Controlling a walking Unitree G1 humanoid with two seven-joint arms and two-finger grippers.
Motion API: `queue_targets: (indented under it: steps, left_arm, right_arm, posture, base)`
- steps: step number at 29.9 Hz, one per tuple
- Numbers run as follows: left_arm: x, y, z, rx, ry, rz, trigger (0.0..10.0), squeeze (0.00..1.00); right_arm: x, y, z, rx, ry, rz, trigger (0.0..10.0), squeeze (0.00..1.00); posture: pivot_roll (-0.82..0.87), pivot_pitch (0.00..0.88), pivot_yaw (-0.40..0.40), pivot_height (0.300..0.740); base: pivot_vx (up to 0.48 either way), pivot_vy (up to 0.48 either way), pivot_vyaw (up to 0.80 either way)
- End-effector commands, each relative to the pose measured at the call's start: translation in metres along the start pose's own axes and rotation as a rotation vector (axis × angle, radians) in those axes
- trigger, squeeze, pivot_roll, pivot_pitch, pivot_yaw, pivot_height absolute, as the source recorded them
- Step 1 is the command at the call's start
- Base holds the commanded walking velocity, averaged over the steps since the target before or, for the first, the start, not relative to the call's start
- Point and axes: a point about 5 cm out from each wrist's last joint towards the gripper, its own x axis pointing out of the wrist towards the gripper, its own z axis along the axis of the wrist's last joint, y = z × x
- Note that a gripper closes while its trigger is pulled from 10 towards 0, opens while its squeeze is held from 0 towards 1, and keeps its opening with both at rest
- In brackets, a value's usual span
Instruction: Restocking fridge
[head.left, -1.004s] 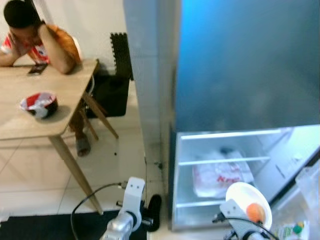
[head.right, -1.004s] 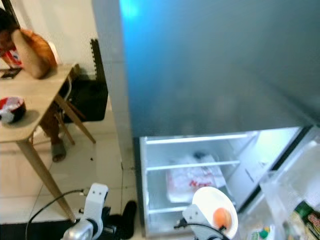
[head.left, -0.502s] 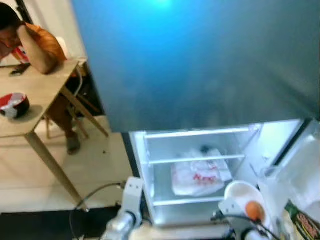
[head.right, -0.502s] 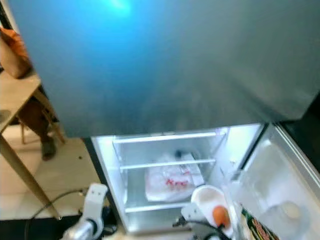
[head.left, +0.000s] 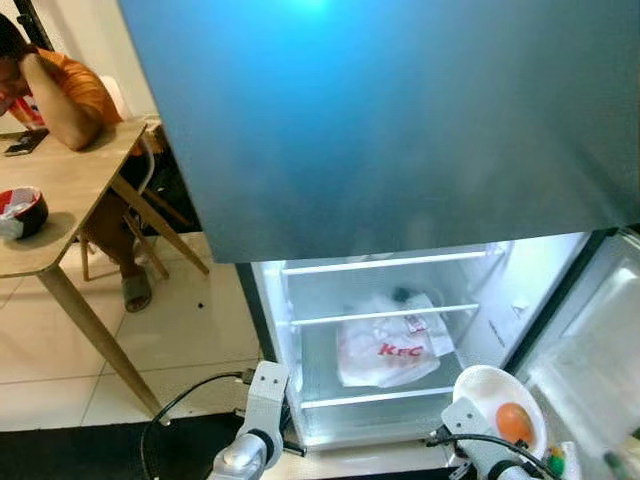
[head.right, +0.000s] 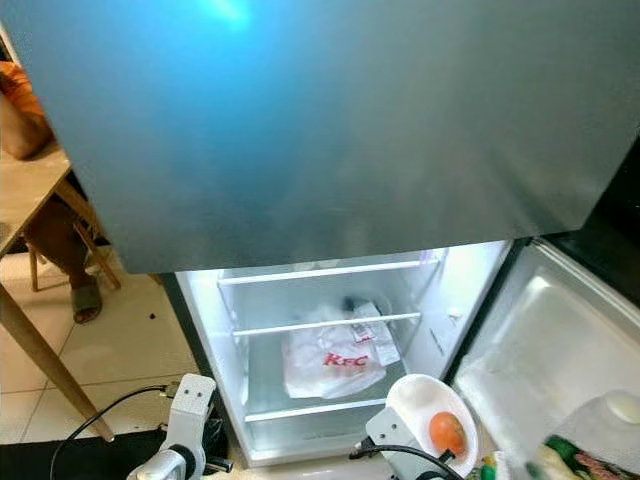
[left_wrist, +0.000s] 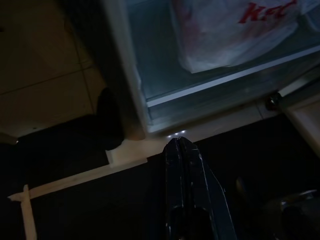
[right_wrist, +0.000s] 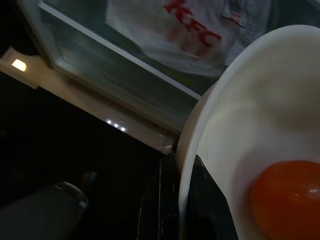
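Left eye view now looks more squarely at the open fridge (head.left: 390, 330) than half a second ago: the KFC bag (head.left: 385, 350) on its lower shelf sits nearer the frame's middle, the logo sharp, and the wooden surface (head.left: 60, 215) with a red bowl (head.left: 20, 210) and a seated person (head.left: 60, 85) is still in view at the left. The plate (head.left: 490, 395) with an orange (head.left: 514, 422) is still held low at the right, in front of the fridge opening.

Right eye view adds the open door's bin with a white-capped bottle (head.right: 610, 420) at the far right.

Left wrist view shows the left tool (left_wrist: 182, 150) with fingers pressed together, empty, above the dark floor just before the fridge sill.

Right wrist view shows the right tool (right_wrist: 180, 172) pinching the plate's rim, the orange resting inside, the bag beyond.
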Motion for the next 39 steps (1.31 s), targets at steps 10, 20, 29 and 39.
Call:
queue_targets:
  steps: [10,20,29,39]
  left_arm:
    - [-0.004,0.005,-0.006,0.017,0.017,0.003,10.0,0.0]
    - [-0.005,0.006,-0.007,0.051,0.008,0.01,10.0,0.0]
    - [-0.004,0.004,-0.005,0.087,-0.005,0.003,10.0,0.0]
    - [-0.005,0.005,-0.007,0.094,-0.003,0.005,10.0,0.0]
  right_arm:
    - [0.0,0.001,0.003,-0.027,-0.021,0.006,10.0,0.0]
    - [0.0,0.007,0.005,-0.022,-0.042,0.018,10.0,0.0]
    - [0.001,0.009,0.014,-0.031,-0.094,0.031,10.0,0.0]
    - [0.002,0.016,0.022,-0.089,-0.129,0.067,10.0,0.0]
  posture:
    - [-0.09,0.062,0.045,0.74]
    - [-0.09,0.055,0.049,0.74]
    - [-0.09,0.056,0.048,0.74]
    - [-0.09,0.061,0.051,0.74]
  base:
    - [0.0,0.0,0.0]
    - [0.0,0.0,0.0]
    - [0.0,0.0,0.0]
    - [0.0,0.0,0.0]
